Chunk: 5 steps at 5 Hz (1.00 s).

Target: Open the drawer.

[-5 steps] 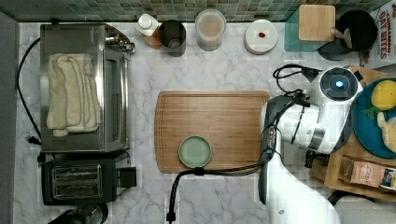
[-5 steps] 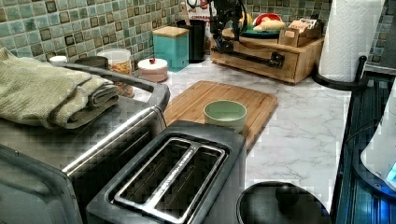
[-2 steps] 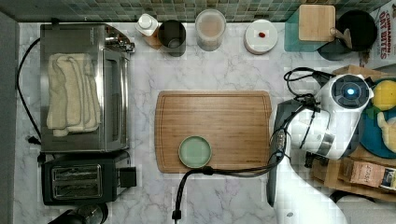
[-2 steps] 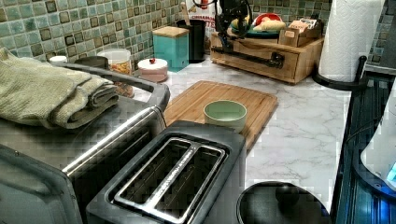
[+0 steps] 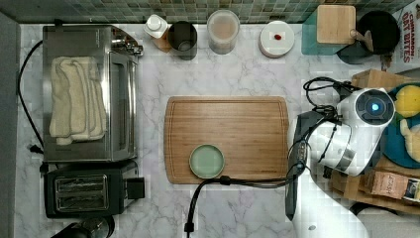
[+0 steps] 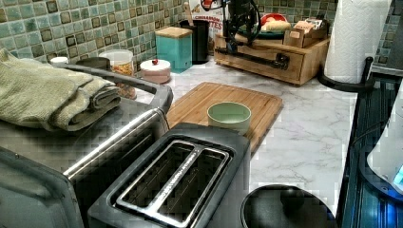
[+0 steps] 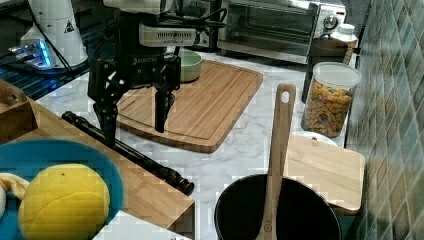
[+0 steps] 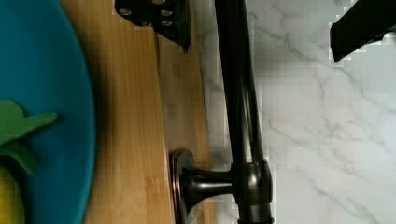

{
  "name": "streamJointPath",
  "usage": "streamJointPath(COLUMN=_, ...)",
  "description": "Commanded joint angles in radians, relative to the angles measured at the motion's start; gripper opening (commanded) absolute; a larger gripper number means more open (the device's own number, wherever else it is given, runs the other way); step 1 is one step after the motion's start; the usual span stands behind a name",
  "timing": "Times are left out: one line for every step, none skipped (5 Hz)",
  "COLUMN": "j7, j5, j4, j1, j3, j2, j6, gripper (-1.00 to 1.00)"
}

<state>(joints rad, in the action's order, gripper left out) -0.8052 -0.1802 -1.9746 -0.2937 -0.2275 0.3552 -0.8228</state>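
Your gripper [image 7: 134, 120] hung wide open astride the drawer [image 6: 266, 64] handle [image 8: 240, 107]; closing off-centre could have let it slip.

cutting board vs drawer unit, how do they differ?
The cutting board lies flat on the marble counter in the middle; the drawer is part of a boxy unit standing by the tiled wall. The cutting board carries one green bowl; the unit holds a blue plate with fruit on top. The drawer has a black bar handle; the board has none. Both are light wood.
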Motion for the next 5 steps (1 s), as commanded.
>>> streamJointPath(j7=-0.047, j5=0.084, j4=0.033, j1=-0.065, j3=0.010, j2=0.122, j6=-0.039, gripper=1.00)
streamJointPath(j7=-0.075, j5=0.095, j4=0.045, j1=-0.054, j3=0.002, j2=0.166, j6=-0.077, gripper=1.00)
streamJointPath(j7=-0.052, j5=0.065, j4=0.062, j1=-0.033, j3=-0.009, j2=0.165, j6=-0.030, gripper=1.00)
streamJointPath(j7=-0.010, j5=0.060, j4=0.033, j1=0.010, j3=-0.015, j2=0.108, j6=0.023, gripper=1.00)
streamJointPath(j7=0.026, j5=0.059, j4=0.026, j1=0.069, j3=0.019, j2=0.051, j6=0.090, gripper=1.00)
